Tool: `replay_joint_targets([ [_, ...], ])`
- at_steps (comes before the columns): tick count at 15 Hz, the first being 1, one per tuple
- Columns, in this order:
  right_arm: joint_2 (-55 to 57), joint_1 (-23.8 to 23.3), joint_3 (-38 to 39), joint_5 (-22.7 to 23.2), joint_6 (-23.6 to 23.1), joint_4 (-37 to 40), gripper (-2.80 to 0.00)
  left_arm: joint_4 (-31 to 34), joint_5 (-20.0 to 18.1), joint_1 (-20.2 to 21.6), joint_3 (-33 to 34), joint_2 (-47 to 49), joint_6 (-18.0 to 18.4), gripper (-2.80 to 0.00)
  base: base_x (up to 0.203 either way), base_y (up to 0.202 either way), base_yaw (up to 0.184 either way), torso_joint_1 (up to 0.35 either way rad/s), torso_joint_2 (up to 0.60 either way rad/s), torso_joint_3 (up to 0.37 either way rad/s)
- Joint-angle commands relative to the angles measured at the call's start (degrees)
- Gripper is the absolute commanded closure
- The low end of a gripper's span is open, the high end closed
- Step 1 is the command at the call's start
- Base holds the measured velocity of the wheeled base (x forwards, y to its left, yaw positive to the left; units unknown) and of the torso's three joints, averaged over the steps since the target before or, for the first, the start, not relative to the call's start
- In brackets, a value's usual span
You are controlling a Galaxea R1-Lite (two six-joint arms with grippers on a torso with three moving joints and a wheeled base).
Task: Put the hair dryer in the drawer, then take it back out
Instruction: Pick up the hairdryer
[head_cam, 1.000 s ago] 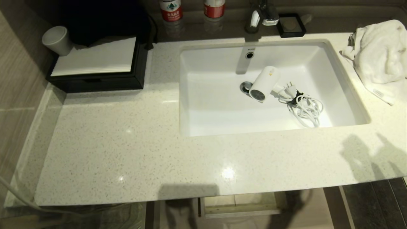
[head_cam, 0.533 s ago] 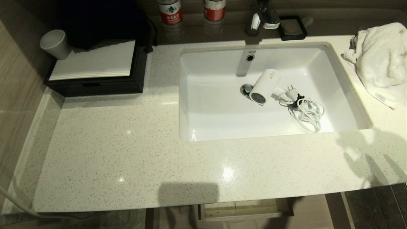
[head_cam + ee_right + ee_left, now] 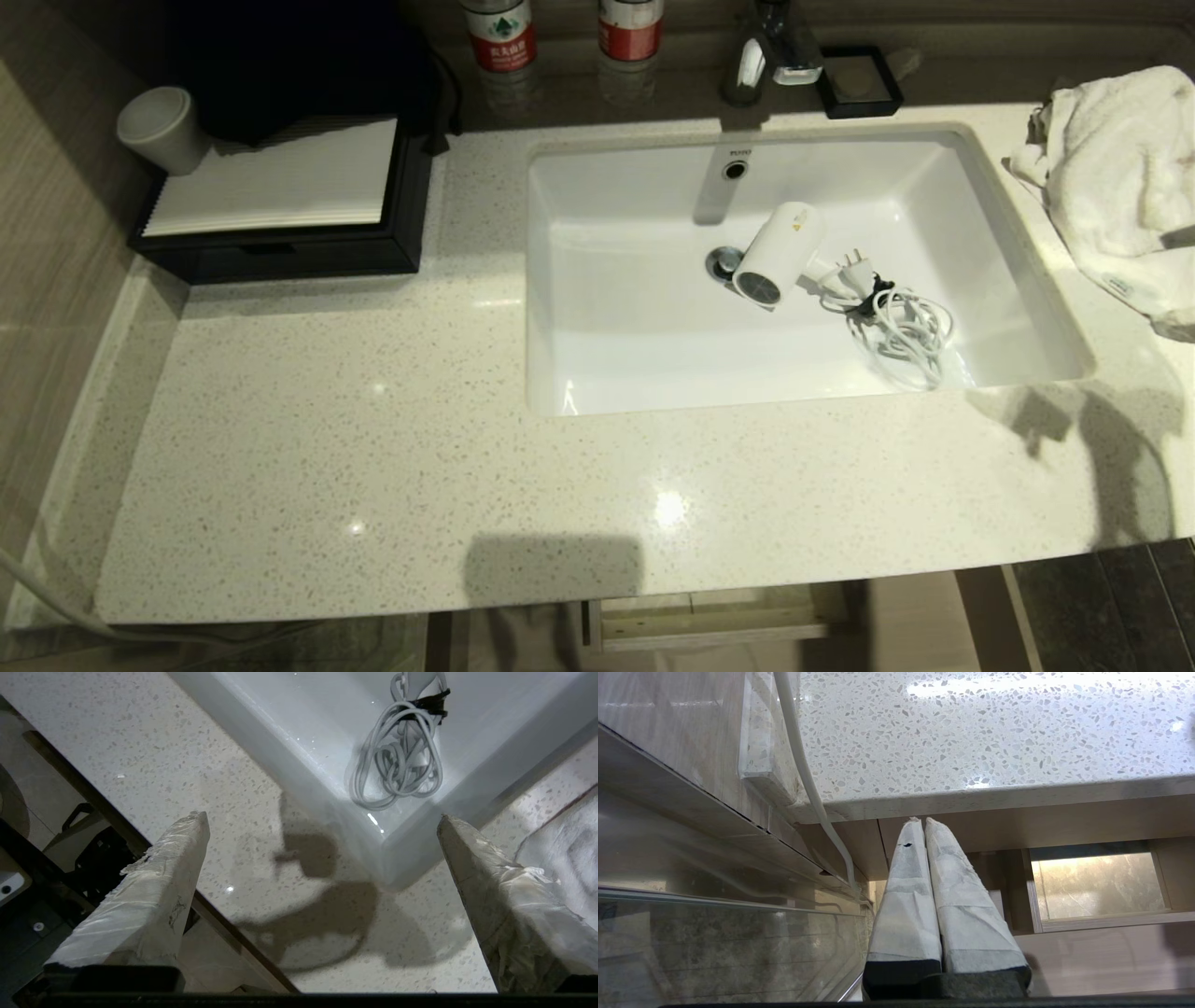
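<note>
The white hair dryer (image 3: pixel 775 250) lies in the white sink (image 3: pixel 560 280) beside the drain, its grey grille toward me. Its bundled cord (image 3: pixel 902 325) rests to its right and also shows as the cord (image 3: pixel 397 760) in the right wrist view. My right gripper (image 3: pixel 322 817) is open and empty, hovering over the counter at the sink's near right corner; the head view shows only its shadow. Below the counter's front edge my left gripper (image 3: pixel 920 820) hangs shut and empty. The light-brown drawer (image 3: pixel 709 627) stands pulled out under the counter, and the drawer (image 3: pixel 1101 921) shows its boxed cutout.
A white towel (image 3: pixel 1111 177) is heaped on the counter right of the sink. A black box with a white ribbed top (image 3: pixel 280 187) and a grey cup (image 3: pixel 159 126) stand at the back left. Two bottles (image 3: pixel 499 33), the faucet (image 3: pixel 766 47) and a black dish (image 3: pixel 857 79) line the back ledge.
The whole head view shifted slightly downward early on, so the camera moved. The right arm's shadow on the counter has slid toward the sink's near right corner. The hair dryer has not moved.
</note>
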State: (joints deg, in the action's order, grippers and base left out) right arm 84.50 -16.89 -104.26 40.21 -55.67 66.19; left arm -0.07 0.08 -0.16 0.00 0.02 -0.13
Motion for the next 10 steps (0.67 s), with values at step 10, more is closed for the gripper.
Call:
replay_joint_targets([
  [10,17.31,17.67,-4.96,-11.69,1.79,-16.20,-2.80,-0.01,0.01,-0.02,0.09,-0.02,-0.04,0.00,0.000,0.000,0.000,0.000,0.00,0.000],
])
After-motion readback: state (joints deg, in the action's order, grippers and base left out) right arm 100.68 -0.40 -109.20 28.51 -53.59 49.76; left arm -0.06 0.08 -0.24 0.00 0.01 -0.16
